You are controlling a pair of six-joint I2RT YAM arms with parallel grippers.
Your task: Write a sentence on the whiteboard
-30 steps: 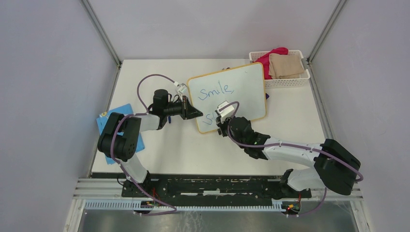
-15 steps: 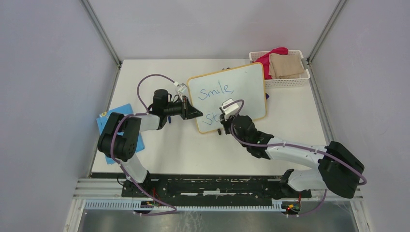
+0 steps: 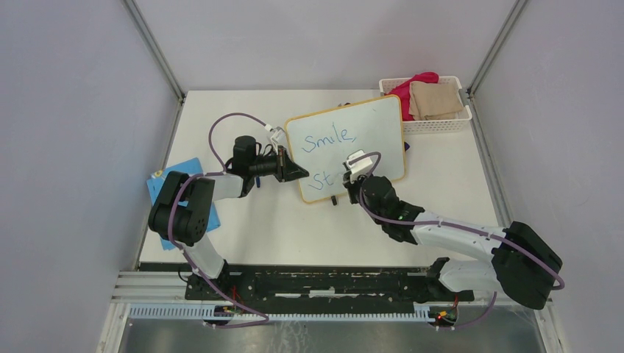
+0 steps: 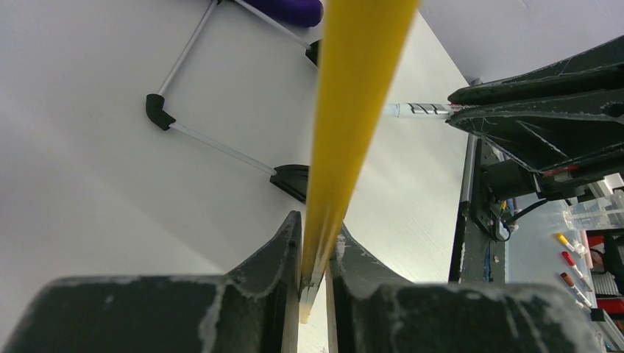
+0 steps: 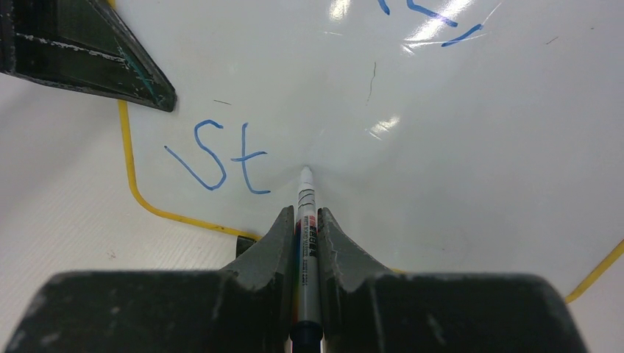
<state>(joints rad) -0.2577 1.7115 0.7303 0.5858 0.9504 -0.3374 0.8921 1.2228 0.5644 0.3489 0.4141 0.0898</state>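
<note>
While the right gripper (image 5: 304,215) writes, the left gripper (image 4: 315,243) acts as a clamp: its jaws are drawn narrow onto the yellow frame (image 4: 346,125) at the left edge of the whiteboard (image 3: 371,136). The likely reason is that the board stands raised on a thin wire stand with black feet (image 4: 156,109) and would slide or rock under pen pressure. The board lies toward the far middle of the table (image 3: 243,228), turned slightly, with its near-left corner between the two arms.

The right gripper is closed on a marker (image 5: 305,193), with the barrel lying lengthwise between the fingers and the tip pointing away from the wrist. That hold lets the wrist camera look straight down the pen to the writing point. The tip meets the white surface just right of the last stroke.

Of the sentence (image 3: 330,138), the upper line reads "Smile,". The lower line so far shows only "St" (image 5: 217,156), so most of it is judged unwritten. The next letter calls for a short move to the right along the same baseline.

At the far right, clear of the work, a white basket (image 3: 441,123) holds folded cloths (image 3: 434,99). A blue card (image 3: 158,187) lies at the left table edge.
</note>
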